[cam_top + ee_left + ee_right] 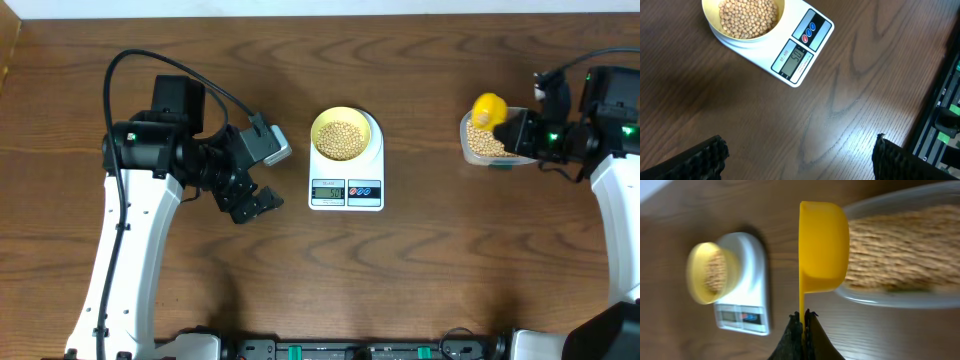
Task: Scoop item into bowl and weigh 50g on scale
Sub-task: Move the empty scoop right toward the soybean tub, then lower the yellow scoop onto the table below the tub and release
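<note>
The small pale-yellow bowl (345, 135) sat on the platform of the white scale (346, 190), near the middle of the brown wooden worktop (420, 270), and held a heap of beige beans (341, 139). The scale's grey display and its coloured buttons faced the robot.

To the left of the scale, near it but not touching, the left end effector (255, 207) hung with its fingers (705, 157) spread wide apart and nothing between them.

Well to the right stood a clear plastic tub (478, 150) with more beans (890, 250) inside. The right end effector (802, 317) was clamped tight on the thin handle of a bright yellow scoop (822, 245), whose cup sat at the tub's scale-side end. Whether the cup touched the tub's beans could not be told.

A black cable (160, 60) looped above the left arm.
</note>
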### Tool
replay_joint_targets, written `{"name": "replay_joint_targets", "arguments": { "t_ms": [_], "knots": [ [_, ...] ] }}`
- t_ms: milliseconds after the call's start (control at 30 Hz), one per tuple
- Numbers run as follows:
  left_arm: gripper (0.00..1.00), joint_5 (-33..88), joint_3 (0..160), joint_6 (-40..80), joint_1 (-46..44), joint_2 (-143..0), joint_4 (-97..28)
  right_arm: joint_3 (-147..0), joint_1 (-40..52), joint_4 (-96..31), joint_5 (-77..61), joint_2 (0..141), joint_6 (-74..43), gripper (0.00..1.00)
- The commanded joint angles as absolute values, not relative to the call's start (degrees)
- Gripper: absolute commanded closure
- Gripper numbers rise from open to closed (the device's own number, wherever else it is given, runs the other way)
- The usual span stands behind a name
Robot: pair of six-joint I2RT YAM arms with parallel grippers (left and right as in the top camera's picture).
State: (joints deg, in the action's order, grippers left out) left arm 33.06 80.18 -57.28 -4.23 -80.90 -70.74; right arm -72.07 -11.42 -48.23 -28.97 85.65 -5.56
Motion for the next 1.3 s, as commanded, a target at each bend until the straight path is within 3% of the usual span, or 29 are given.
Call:
{"name": "replay_joint_targets", "arguments": {
  "t_ms": [0,467,767,833,1000,1133,1267],
  "knots": [
    [0.05,33.8,80.7,-58.3,-4.3,-81.2,-71.1,-72.2,-11.5,-49.8,-16.0,84.8,-3.5,0.99],
    [0.05,33.8,80.7,-58.3,-4.3,-81.2,-71.1,-72.2,2.0,-52.3,14.2,84.8,-2.5,0.98],
    [0.05,33.8,80.7,-58.3,-4.3,-81.2,-71.1,-72.2,7.1,-51.9,21.4,84.7,-3.1,0.99],
    [0.05,33.8,80.7,-58.3,-4.3,-81.2,-71.1,-72.4,7.2,-50.8,18.7,84.4,-5.8,0.99],
    [0.05,33.8,80.7,-58.3,-4.3,-81.2,-71.1,-72.4,7.2,-49.3,-6.1,82.5,-7.7,0.99],
    [0.05,33.8,80.7,-58.3,-4.3,-81.2,-71.1,-72.3,7.0,-57.1,-20.5,82.4,-7.7,0.99],
    [0.05,33.8,80.7,-58.3,-4.3,-81.2,-71.1,-71.0,6.7,-66.0,-24.8,82.4,-7.7,0.99]
  ]
}}
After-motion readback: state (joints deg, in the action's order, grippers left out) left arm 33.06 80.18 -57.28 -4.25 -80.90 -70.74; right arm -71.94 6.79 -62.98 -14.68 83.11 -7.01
